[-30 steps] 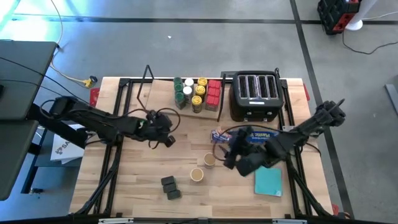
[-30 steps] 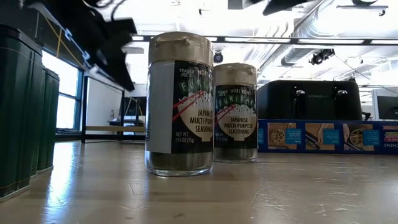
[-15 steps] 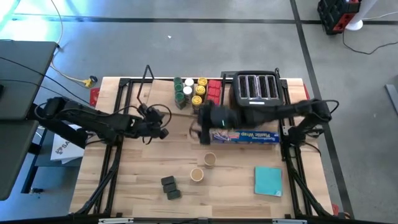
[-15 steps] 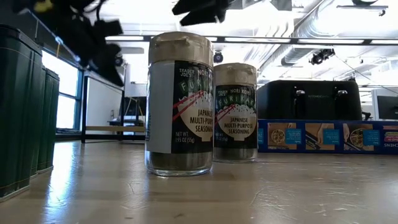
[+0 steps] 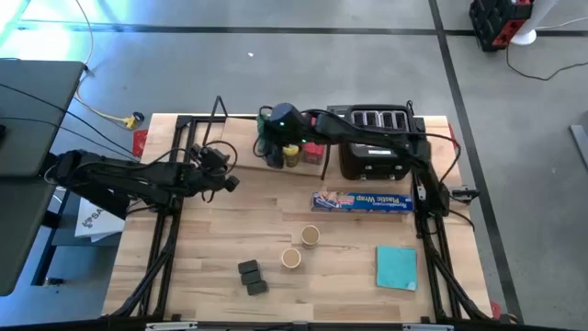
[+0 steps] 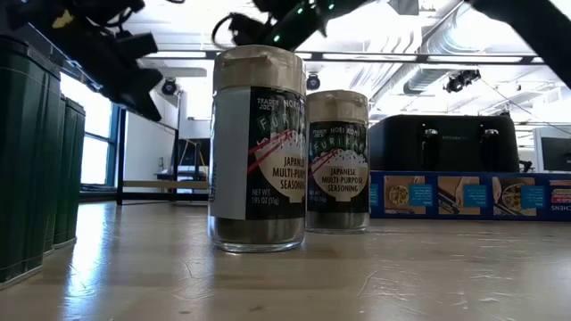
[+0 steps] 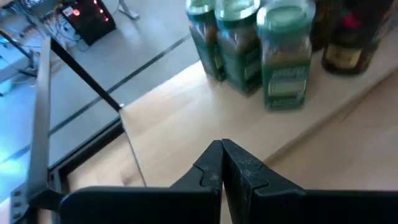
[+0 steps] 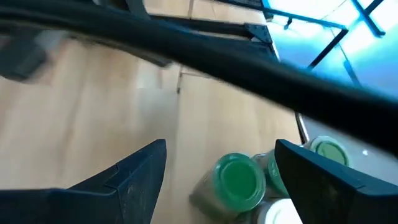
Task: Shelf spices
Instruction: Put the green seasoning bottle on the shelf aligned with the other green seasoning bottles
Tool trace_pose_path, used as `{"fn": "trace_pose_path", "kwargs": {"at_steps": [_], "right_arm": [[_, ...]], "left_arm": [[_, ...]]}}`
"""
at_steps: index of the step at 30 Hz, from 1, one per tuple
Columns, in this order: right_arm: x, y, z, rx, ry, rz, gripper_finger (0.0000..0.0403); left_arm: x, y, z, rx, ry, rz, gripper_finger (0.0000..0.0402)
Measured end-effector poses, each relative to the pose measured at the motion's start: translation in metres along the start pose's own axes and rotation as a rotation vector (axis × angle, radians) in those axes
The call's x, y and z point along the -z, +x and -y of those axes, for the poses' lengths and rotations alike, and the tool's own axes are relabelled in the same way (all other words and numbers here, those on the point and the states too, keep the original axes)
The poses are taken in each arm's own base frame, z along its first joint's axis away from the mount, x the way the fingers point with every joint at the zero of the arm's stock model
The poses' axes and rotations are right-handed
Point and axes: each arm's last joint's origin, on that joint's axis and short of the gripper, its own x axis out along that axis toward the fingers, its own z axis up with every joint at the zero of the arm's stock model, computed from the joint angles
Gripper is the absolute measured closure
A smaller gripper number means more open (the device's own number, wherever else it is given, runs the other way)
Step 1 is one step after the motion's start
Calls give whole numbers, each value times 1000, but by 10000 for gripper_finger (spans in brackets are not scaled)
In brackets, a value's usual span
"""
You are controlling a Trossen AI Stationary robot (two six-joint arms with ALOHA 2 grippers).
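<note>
Right now my right tool (image 5: 278, 118) hangs over the far end of the shelf (image 5: 241, 138), above the jars (image 5: 274, 138) and red tins (image 5: 315, 138) packed there beside the toaster (image 5: 377, 142). Its fingers (image 8: 134, 177) stand wide apart with nothing between them, and a green-lidded jar (image 8: 236, 180) sits just below. My left tool (image 5: 223, 176) waits over the bench (image 5: 184, 276) to the left of the shelf, fingers together and empty.

Still out on the near bench are two tan-lidded jars (image 5: 300, 246) and three dark blocks (image 5: 252, 278), well apart from the shelf. I judge a placing step is ending, or an arranging one is in hand. The next move calls for lifting clear without knocking the packed jars, then reaching near for a tan-lidded jar.
</note>
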Motion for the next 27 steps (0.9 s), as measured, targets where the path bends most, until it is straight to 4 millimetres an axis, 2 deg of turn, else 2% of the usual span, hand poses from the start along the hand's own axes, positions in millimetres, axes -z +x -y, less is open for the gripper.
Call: {"fn": "trace_pose_path", "kwargs": {"at_steps": [6,16,27], "right_arm": [[5,22,4,32,-40,-30,107],[16,24,-4,0,1,-140,107],[21,32,-6,-53,-65,-142,107]], "left_arm": [[-5,-9,-8,60,-85,33,401],[-3,-12,-5,69,-278,34,401],[3,-13,11,81,-282,32,401]]}}
